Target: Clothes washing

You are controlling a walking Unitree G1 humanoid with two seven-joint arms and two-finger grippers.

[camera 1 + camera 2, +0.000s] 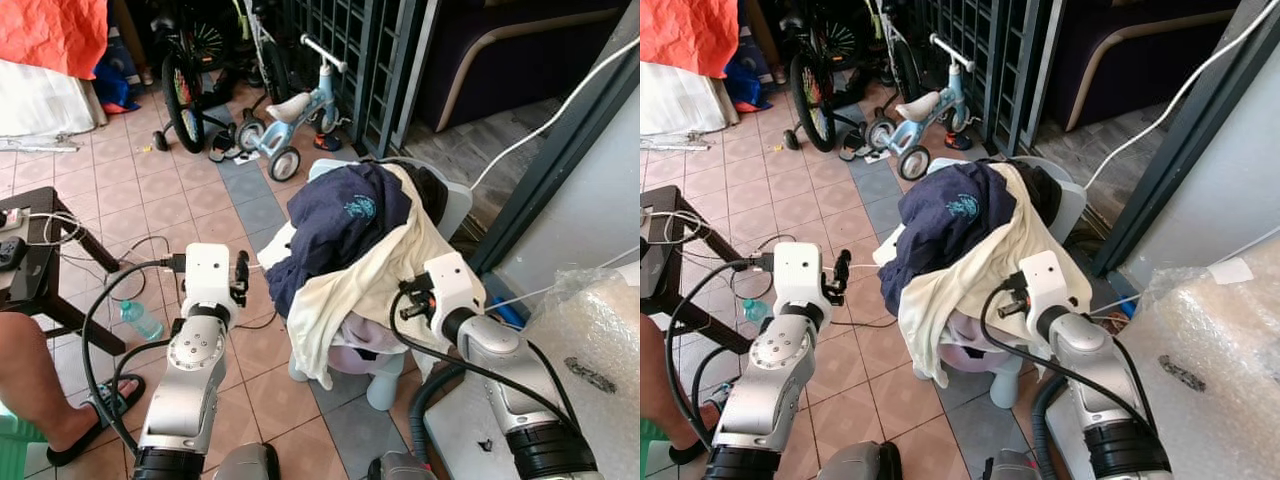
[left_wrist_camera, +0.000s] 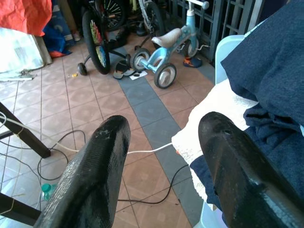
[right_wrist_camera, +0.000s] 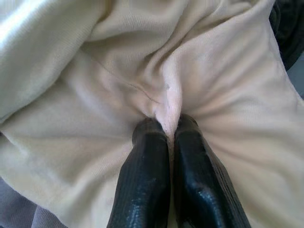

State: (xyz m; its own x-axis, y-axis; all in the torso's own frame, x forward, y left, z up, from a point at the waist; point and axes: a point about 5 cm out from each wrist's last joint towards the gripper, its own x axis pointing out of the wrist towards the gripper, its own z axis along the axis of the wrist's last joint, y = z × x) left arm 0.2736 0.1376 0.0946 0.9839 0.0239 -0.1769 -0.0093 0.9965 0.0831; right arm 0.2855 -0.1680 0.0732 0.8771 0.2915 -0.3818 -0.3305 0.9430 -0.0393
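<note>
Right gripper [image 3: 167, 126] is pinching a fold of cream garment [image 1: 385, 265], draping downward over the chair [image 1: 455, 205]; left gripper [image 2: 164, 142] is hanging released beside it.

Cream garment [image 3: 95, 95]: soft matt knit cloth, creased. Navy garment [image 1: 335, 225]: matt fabric. Right gripper [image 3: 168, 137] w/ 2 textured black fingers, slightly glossy. Floor [image 1: 160, 200]: smooth tiles.

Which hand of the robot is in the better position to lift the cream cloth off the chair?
The right hand. Its fingers are already shut on a fold of the cream cloth on the chair. The left hand is open beside the pile, holding nothing.
</note>
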